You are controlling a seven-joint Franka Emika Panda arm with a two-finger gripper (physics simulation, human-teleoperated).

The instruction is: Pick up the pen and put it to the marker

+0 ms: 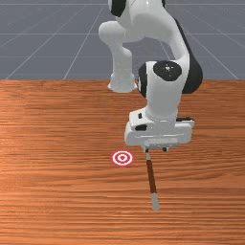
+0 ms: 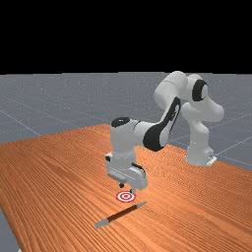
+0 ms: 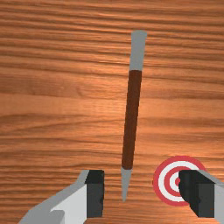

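Pen (image 1: 151, 177): flat on the surface (image 1: 57, 201), tip toward the arm's base (image 2: 199, 147)
Marker (image 1: 122, 158): on the surface, near the pen's tip, to the front view's left of it
Jaws (image 1: 156, 150): above the surface, either side of the tip in the wrist view

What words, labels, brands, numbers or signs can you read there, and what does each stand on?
No readable words, brands or numbers.
Marker: red and white rings, a target sign without lettering.
Pen: brown with grey ends, no lettering I can make out.
Arm's black joint cap: pale specks, too small to read.
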